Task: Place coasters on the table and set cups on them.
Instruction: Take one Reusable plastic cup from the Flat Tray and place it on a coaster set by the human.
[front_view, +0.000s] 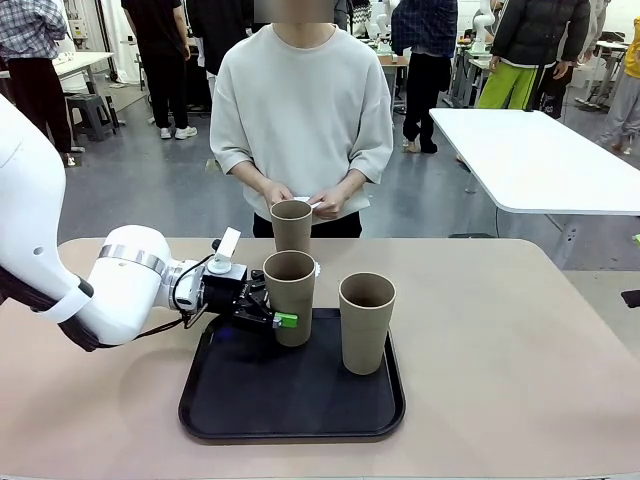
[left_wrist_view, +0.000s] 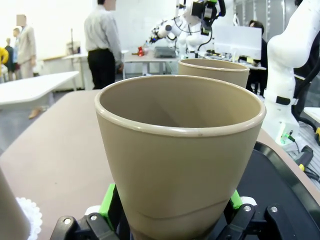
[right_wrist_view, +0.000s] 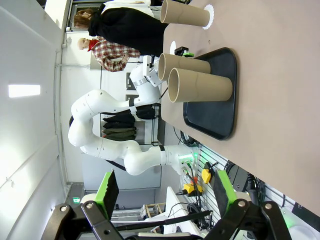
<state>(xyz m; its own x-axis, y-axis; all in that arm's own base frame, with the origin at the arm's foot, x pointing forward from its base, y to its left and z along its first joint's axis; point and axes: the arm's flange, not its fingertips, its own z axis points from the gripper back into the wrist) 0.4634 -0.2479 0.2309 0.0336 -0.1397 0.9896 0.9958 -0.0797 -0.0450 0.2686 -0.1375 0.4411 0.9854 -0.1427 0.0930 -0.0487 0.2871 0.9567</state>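
Three cups: two on tray, one on coaster

Left pincer (front_view: 272, 310) is clenched on the near cup (front_view: 290, 290), low on its body, at the black tray's (front_view: 250, 405) far-left part. Second cup (front_view: 366, 322) stands free by the tray's right rim. Third cup (front_view: 291, 222) sits on a coaster (left_wrist_view: 29, 216) beyond the tray's far edge, below the person's hands (front_view: 328, 203). Right pincer (right_wrist_view: 165, 187) is released, with nothing between its fingers. Surface (front_view: 520, 350) lies bare right of the tray.

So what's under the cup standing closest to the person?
A white lacy coaster lies under that cup, on the table. Its scalloped rim peeks out beside the base; the cup covers the rest.
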